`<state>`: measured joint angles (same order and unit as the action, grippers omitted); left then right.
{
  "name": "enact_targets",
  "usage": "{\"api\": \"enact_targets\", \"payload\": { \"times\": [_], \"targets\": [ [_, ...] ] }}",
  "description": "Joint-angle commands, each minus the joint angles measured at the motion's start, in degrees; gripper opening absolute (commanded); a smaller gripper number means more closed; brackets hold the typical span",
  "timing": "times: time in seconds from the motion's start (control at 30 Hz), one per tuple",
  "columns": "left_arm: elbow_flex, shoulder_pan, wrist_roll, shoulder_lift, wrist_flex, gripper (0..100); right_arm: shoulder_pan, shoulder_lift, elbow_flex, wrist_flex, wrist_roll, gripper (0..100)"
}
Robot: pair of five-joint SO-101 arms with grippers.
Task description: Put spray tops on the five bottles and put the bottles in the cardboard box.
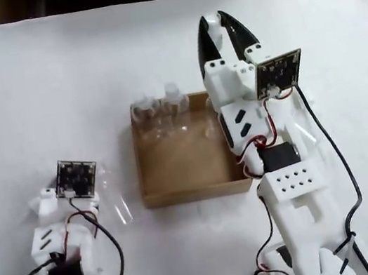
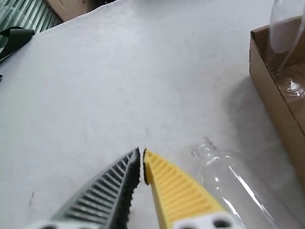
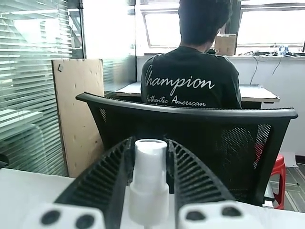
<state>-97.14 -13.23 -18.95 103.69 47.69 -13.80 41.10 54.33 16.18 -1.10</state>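
Bottles of clear plastic, one beside another, stand capped in the far left corner of the brown cardboard box. A third, uncapped bottle lies on the white table left of the box, beside the left gripper, whose ribbed grey and yellow fingers are pinched together on nothing. The right gripper, beyond the box's far right corner, clamps a smooth white spray top between black ribbed fingers.
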Motion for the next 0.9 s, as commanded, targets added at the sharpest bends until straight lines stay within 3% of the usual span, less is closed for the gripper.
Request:
{"api": "enact_targets", "payload": {
  "times": [0.0,0.87],
  "targets": [
    [0.18,0.57,-0.62,0.57,-1.49,2,0.84,0.13,0.00,1.10,-0.79,1.6],
    [0.18,0.57,-0.62,0.57,-1.49,2,0.84,0.66,9.41,1.36,-0.88,1.8]
  ]
}}
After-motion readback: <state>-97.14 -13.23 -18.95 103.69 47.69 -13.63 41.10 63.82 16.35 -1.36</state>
